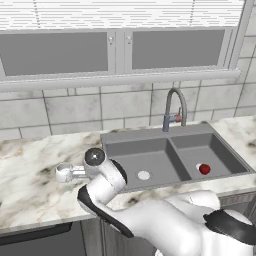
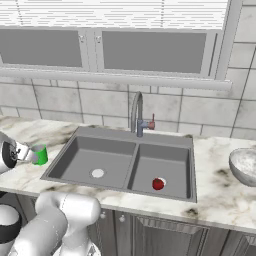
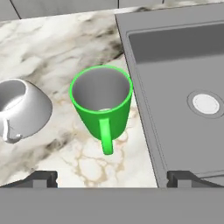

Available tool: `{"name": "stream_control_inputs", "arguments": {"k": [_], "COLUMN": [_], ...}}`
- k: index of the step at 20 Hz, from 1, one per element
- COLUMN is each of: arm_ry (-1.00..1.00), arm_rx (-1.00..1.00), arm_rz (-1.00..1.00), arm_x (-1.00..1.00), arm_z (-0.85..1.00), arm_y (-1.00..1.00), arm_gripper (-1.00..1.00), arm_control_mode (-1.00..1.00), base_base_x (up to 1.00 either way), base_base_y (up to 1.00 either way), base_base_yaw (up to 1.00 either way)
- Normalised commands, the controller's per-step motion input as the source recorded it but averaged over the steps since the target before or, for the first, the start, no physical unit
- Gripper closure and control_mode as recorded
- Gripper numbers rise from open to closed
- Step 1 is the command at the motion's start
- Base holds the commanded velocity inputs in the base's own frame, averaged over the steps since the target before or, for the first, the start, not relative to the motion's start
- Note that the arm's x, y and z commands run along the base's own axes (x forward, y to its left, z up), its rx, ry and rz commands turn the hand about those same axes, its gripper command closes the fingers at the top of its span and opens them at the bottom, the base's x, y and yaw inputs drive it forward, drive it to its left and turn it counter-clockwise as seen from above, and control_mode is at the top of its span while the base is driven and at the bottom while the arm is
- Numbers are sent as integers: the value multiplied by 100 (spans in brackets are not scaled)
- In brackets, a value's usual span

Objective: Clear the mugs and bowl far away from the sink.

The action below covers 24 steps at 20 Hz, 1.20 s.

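Item: green mug (image 3: 101,103), upright on counter (image 3: 52,48), just beside sink (image 3: 175,87) edge. Gripper (image 3: 112,177) spread wide, empty. We descend centred, pinch rim, avoid white mug (image 3: 24,107).

White rounded arm links (image 1: 165,225) — dark glossy joints, black bands.
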Motion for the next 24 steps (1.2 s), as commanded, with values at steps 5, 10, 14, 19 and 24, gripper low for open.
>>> {"name": "stream_control_inputs", "arguments": {"k": [5,10,14,19,24], "arm_ry": [9,3,0,0,0], "arm_rx": [5,0,-1,0,0], "arm_rz": [5,6,7,4,0], "arm_x": [50,11,0,10,26], "arm_z": [-27,-25,-28,-22,-5], "arm_y": [0,5,6,3,0], "arm_gripper": [-100,-100,-100,-100,-100], "arm_control_mode": [-100,-100,-100,-100,-100], "base_base_x": [0,0,0,0,0], "base_base_y": [0,0,0,0,0], "base_base_yaw": [0,0,0,0,0]}}
